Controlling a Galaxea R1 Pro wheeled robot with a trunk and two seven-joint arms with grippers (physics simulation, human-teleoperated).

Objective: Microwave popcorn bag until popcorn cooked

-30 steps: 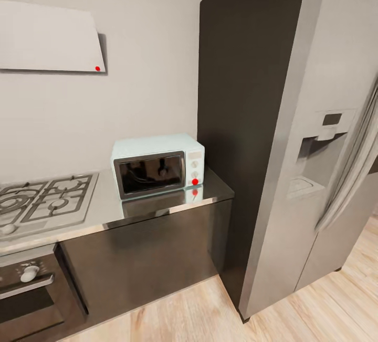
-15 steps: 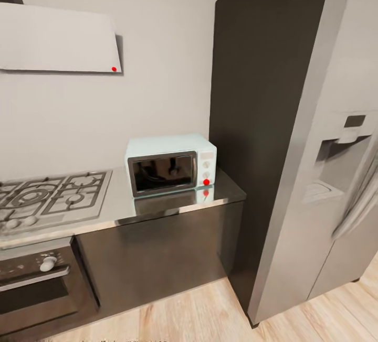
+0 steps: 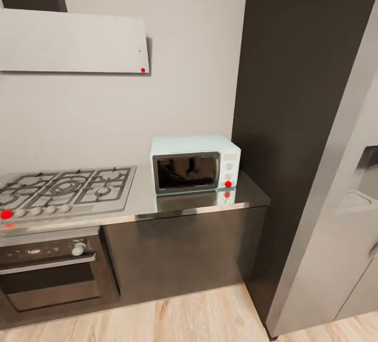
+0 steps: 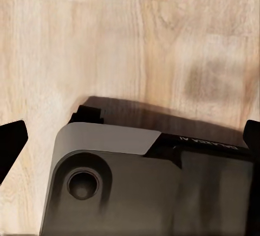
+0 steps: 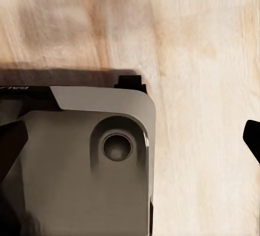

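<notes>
Item: small pale mint-blue boxy microwave (image 3: 195, 164) with a dark glass door, shut, and a white panel with two knobs; a red dot sits at the panel's lower corner. It stands on my long grey glossy countertop (image 3: 173, 205), at its right end, just beside the tall dark panel (image 3: 294, 121) that flanks the grey refrigerator (image 3: 346, 216).

Item: gas hob with grey grates (image 3: 65, 190), set into the same slab, left of the microwave and apart from it. A red dot shows at its front left edge.

Item: dark built-in oven with a pale knob (image 3: 52, 268), below the hob.

Item: flat pale extractor hood (image 3: 73, 40) on the wall above the hob, red dot at its lower right corner.

Item: light wooden plank floor (image 3: 210, 321), running along the cabinet fronts.

Item: my left gripper (image 4: 130, 138), seen from its wrist camera, fingertips at opposite edges, spread wide with nothing between them, hanging over my grey base (image 4: 146, 187) and the wood floor.

Item: my right gripper (image 5: 130, 138), likewise spread wide and holding nothing, above the base's rounded corner (image 5: 103, 154).
</notes>
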